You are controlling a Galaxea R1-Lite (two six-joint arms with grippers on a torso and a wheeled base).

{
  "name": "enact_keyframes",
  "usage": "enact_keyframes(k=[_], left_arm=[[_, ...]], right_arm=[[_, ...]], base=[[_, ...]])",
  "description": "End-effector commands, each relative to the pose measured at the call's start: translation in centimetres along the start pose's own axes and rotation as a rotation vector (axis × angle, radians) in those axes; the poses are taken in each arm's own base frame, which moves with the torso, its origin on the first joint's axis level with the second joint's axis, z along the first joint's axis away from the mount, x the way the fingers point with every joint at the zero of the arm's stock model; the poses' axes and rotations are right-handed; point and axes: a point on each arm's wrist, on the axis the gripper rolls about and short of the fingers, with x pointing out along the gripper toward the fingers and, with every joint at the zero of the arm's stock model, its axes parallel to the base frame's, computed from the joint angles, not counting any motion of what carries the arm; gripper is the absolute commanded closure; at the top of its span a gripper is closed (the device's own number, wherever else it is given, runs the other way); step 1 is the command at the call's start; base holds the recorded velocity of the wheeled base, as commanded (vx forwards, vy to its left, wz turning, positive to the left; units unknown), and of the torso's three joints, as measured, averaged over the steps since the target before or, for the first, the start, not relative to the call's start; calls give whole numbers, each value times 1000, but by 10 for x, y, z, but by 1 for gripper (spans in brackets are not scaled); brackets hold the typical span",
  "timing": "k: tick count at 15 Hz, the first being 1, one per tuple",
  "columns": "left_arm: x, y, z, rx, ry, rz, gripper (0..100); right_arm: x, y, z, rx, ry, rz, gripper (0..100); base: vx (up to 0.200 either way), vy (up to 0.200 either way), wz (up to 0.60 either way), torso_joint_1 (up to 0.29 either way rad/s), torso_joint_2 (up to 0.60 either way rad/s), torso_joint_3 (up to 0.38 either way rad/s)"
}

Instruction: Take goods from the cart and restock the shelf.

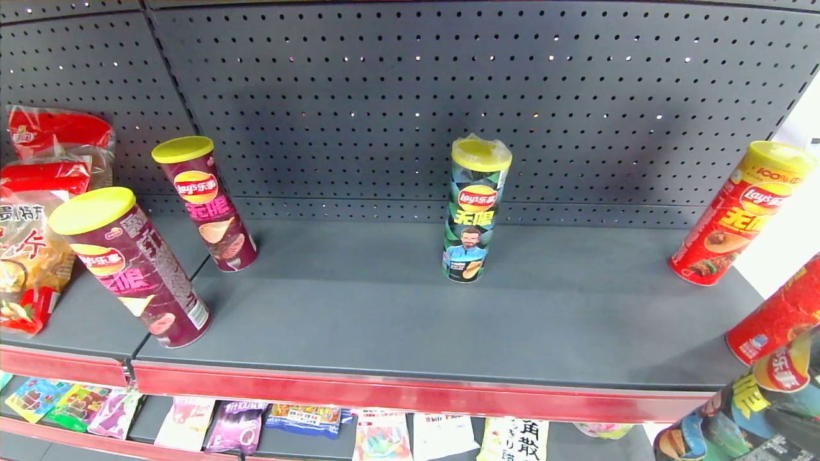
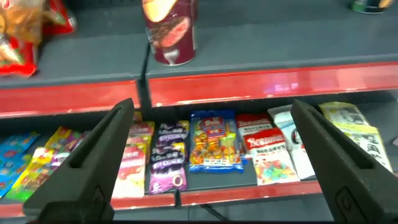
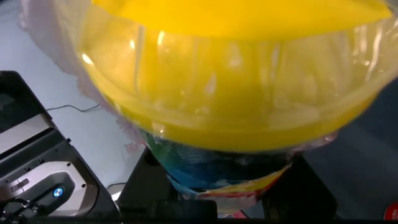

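Note:
My right gripper [image 3: 224,194] is shut on a green-and-blue chip can [image 3: 236,93] with a yellow lid under clear wrap. The can rises close to the wrist camera. In the head view this can [image 1: 724,422] lies tilted at the lower right, below the shelf's red front edge [image 1: 410,392]. My left gripper [image 2: 211,168] is open with nothing between its fingers [image 2: 93,168], in front of the lower shelf of snack packets [image 2: 211,143]. On the grey shelf [image 1: 384,314] stand two maroon cans [image 1: 131,266], [image 1: 205,202], a green can [image 1: 474,208] and a red can [image 1: 737,214].
Another red can [image 1: 775,320] leans at the shelf's right end. Red snack bags [image 1: 38,211] fill the left end. A pegboard wall [image 1: 410,96] backs the shelf. Bare shelf lies between the maroon and green cans and between the green and red ones.

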Motion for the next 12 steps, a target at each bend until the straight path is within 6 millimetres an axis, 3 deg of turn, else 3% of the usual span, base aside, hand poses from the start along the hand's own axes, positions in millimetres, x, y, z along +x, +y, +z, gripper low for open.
enact_keyframes(k=[1,2,3,4,5,6,7,12], left_arm=[[26,7,110,-124,13,-107,0],[45,9,142,-126,23,-202,0],[62,9,154,-87,54,-303,0],[101,5,165,21,117,-492,0],[101,5,165,21,117,-492,0],[171,-8,184,38,200,-654,0],[198,-23,190,36,220,-738,0],[281,-97,171,57,280,-1017,0]], right_arm=[[2,-1,3,3,3,2,100],[2,-2,4,7,3,2,100],[3,-2,3,12,7,3,100],[4,-2,3,27,10,11,100],[4,-2,3,27,10,11,100],[4,-2,3,51,10,16,100],[5,-3,3,60,9,15,100],[6,-4,5,84,8,3,100]], base=[[0,0,0,0,0,0],[0,0,0,0,0,0],[0,0,0,0,0,0],[0,0,0,0,0,0],[0,0,0,0,0,0],[0,0,0,0,0,0],[0,0,0,0,0,0],[0,0,0,0,0,0]])
